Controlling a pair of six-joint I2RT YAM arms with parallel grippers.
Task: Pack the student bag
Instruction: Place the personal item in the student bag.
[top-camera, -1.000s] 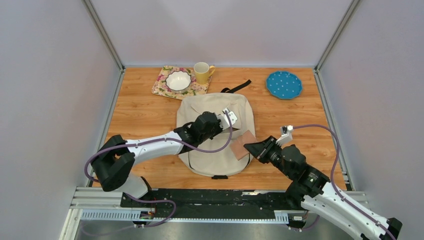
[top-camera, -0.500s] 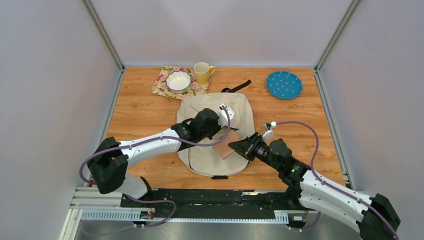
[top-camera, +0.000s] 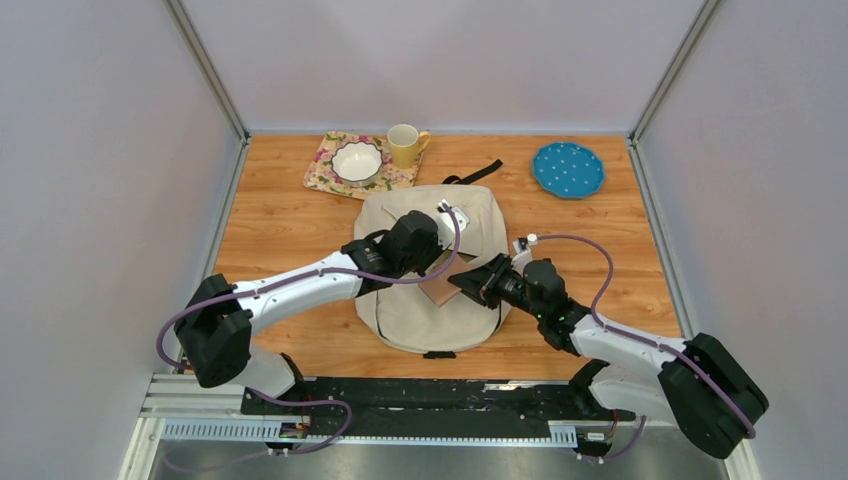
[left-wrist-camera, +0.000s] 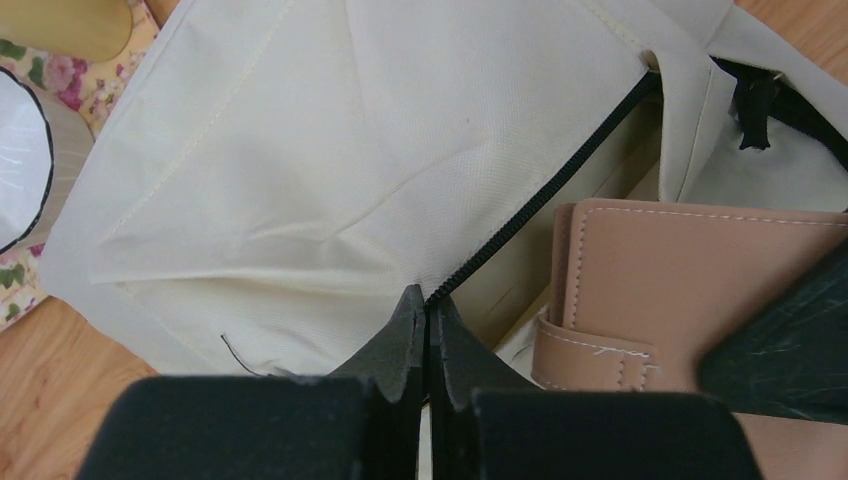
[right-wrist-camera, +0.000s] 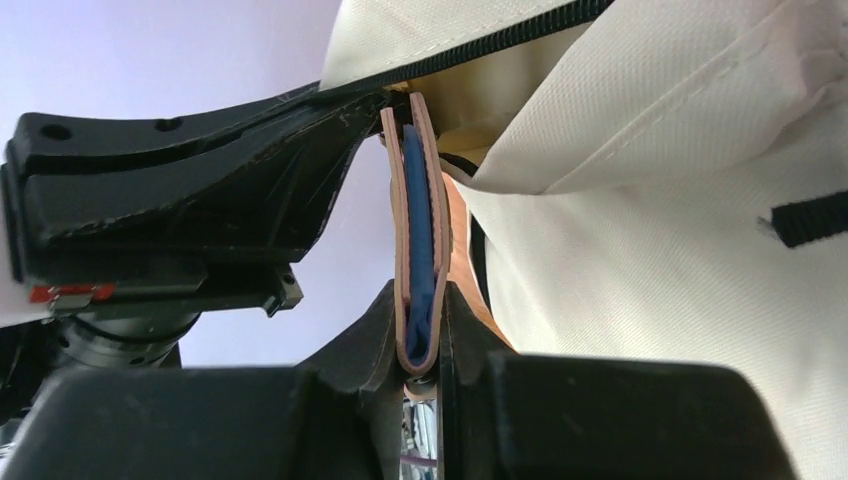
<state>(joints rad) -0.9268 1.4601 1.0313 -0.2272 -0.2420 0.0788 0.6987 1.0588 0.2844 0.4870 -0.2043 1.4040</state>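
Our left gripper (left-wrist-camera: 427, 312) pinches the woven student bag's (top-camera: 424, 322) zipper edge (left-wrist-camera: 541, 204), beside the stitched tan wallet (left-wrist-camera: 692, 268) our right gripper (right-wrist-camera: 424, 335) clamps.

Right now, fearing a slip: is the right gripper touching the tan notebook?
Touching. The right wrist view shows the right gripper clamped against both covers of the tan notebook.

Right gripper (top-camera: 458, 284): you now see it farther toward 10 o'clock, over the student bag (top-camera: 420, 325).
Tan wallet (left-wrist-camera: 690, 290): now at the bag's opening.
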